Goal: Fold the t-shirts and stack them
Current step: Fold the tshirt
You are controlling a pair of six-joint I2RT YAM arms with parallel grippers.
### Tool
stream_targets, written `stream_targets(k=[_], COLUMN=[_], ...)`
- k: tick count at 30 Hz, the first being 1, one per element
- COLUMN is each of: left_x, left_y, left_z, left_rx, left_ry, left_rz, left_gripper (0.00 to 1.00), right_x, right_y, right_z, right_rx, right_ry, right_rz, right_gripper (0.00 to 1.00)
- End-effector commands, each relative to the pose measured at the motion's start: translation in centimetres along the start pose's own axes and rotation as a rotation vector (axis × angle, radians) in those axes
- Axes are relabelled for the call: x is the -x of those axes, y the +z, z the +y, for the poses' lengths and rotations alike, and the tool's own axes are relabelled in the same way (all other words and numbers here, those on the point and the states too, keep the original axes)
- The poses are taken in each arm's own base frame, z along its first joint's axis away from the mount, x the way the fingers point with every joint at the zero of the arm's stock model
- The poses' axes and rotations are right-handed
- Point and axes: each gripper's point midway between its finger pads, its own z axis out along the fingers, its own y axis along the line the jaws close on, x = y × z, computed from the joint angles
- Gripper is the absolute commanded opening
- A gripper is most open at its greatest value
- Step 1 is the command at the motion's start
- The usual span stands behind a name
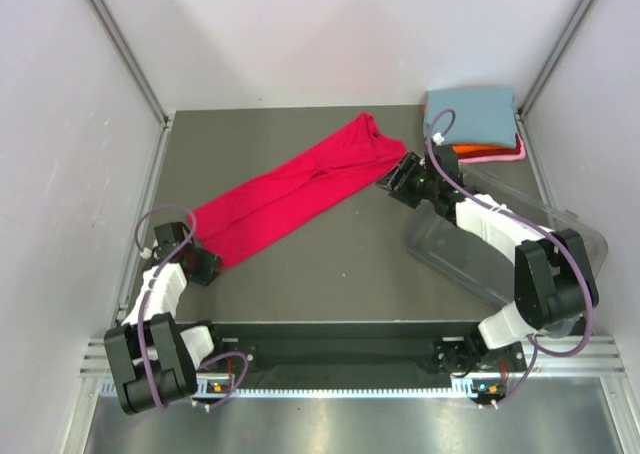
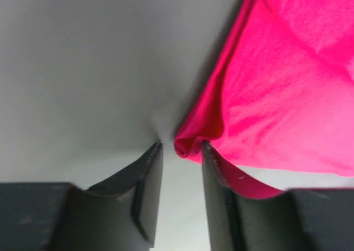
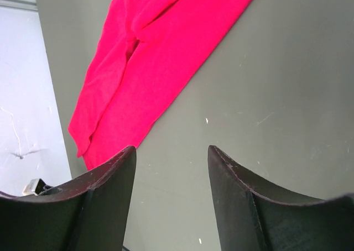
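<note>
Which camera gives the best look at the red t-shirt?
Top external: the whole red t-shirt lies stretched diagonally across the table. Left wrist shows only one bunched corner; right wrist shows only one end.

Grey table (image 1: pixel 340 264): red tee (image 1: pixel 290 194) diag across mid, tee stack (image 1: pixel 475 124) far-R corner, clear tub (image 1: pixel 450 259) R

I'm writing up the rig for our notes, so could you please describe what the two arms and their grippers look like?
The left arm and right arm have white links between bulky black joints. A purple cable loops along each one. The left gripper and right gripper are black, with smooth wedge-shaped fingers tapering to the tips. I see no markings.
</note>
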Motion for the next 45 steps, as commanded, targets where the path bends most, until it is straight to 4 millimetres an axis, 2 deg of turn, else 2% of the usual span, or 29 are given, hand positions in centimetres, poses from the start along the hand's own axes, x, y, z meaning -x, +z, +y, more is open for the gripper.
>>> stream_targets(k=[1,4,5,7,8,10,17,19,21,22,23,25,27,28,29,30,31,32,34,35,38,40,41,42,44,45], left_x=[-0.7,-0.8,-0.6,-0.1,-0.3,-0.4,-2.0,-2.6,-3.0,-3.2,-3.4,-4.4,-5.2,-5.5,-5.6,-5.7,-5.7,-6.0,-5.9,-5.8,-5.6,-4.9,-4.7,-4.2,-3.3,-2.5], left_y=[1.0,0.8,0.7,0.1,-0.1,-0.4,-1.3,-1.8,-2.2,-2.3,-2.3,-2.3,-2.2,-2.3,-2.3,-2.4,-2.5,-2.7,-2.8,-2.9,-3.3,-4.0,-4.4,-5.1,-5.9,-6.7], left_z=[0.6,1.1,1.3,1.2,1.8,2.1,3.3,3.3,3.3,3.4,3.7,4.6,5.5,6.0,6.0,5.8,5.7,5.7,5.6,5.6,5.1,4.7,4.5,3.9,3.6,2.6], left_rx=[0.003,0.031,0.043,0.051,0.078,0.085,0.120,0.109,0.096,0.099,0.106,0.118,0.134,0.146,0.133,0.114,0.108,0.111,0.111,0.114,0.106,0.109,0.116,0.115,0.128,0.107], left_ry=[-0.011,0.006,0.013,0.019,0.014,-0.025,-0.093,-0.110,-0.116,-0.122,-0.129,-0.138,-0.138,-0.139,-0.133,-0.127,-0.133,-0.136,-0.120,-0.112,-0.102,-0.094,-0.091,-0.085,-0.093,-0.091], left_rz=[0.028,0.037,0.024,0.003,0.002,-0.009,0.029,0.048,0.055,0.055,0.059,0.079,0.088,0.095,0.098,0.093,0.094,0.106,0.109,0.109,0.105,0.088,0.084,0.073,0.036,0.013], left_gripper=[0.38,0.28,0.16,0.01,0.00,0.00,0.00,0.00,0.00,0.00,0.00,0.00,0.00,0.00,0.00,0.00,0.00,0.00,0.00,0.00,0.01,0.09,0.11,0.12,0.15,0.16], right_x=[1.2,1.3,1.3,1.4,1.7,1.3,2.5,2.6,3.6,3.7,4.4,5.1,6.3,6.3,7.3,7.6,7.6,8.5,9.1,9.9,11.1,11.7,12.5,12.4,13.1,13.0], right_y=[-0.2,-0.2,-0.2,-0.1,-0.1,0.1,-0.4,-0.5,-0.5,0.0,0.1,1.2,2.0,3.1,3.5,4.1,5.2,5.5,6.8,7.1,8.2,8.8,9.0,9.3,9.7,9.8], right_z=[1.0,1.0,0.9,0.7,0.9,0.2,1.1,0.3,-0.2,-0.8,-0.6,-1.9,-1.7,-2.3,-1.4,-1.4,-2.2,-1.6,-3.0,-2.6,-3.3,-4.0,-3.5,-4.8,-5.0,-5.3], right_rx=[0.042,0.037,0.032,0.023,0.025,-0.003,0.004,-0.032,-0.055,-0.074,-0.071,-0.118,-0.126,-0.140,-0.121,-0.123,-0.146,-0.156,-0.209,-0.205,-0.220,-0.242,-0.237,-0.286,-0.312,-0.322], right_ry=[-0.014,-0.021,-0.021,-0.026,-0.027,-0.021,-0.032,-0.042,-0.046,-0.042,-0.045,-0.050,-0.061,-0.064,-0.079,-0.101,-0.101,-0.102,-0.102,-0.106,-0.099,-0.093,-0.093,-0.085,-0.079,-0.075], right_rz=[-0.036,-0.038,-0.038,-0.041,-0.048,-0.025,-0.033,-0.033,-0.049,-0.042,-0.053,-0.057,-0.069,-0.057,-0.076,-0.081,-0.070,-0.079,-0.092,-0.115,-0.146,-0.156,-0.170,-0.159,-0.167,-0.160], right_gripper=[0.55,0.55,0.55,0.55,0.56,0.56,0.56,0.56,0.56,0.56,0.56,0.56,0.56,0.56,0.56,0.56,0.56,0.55,0.55,0.53,0.50,0.48,0.47,0.46,0.44,0.43])
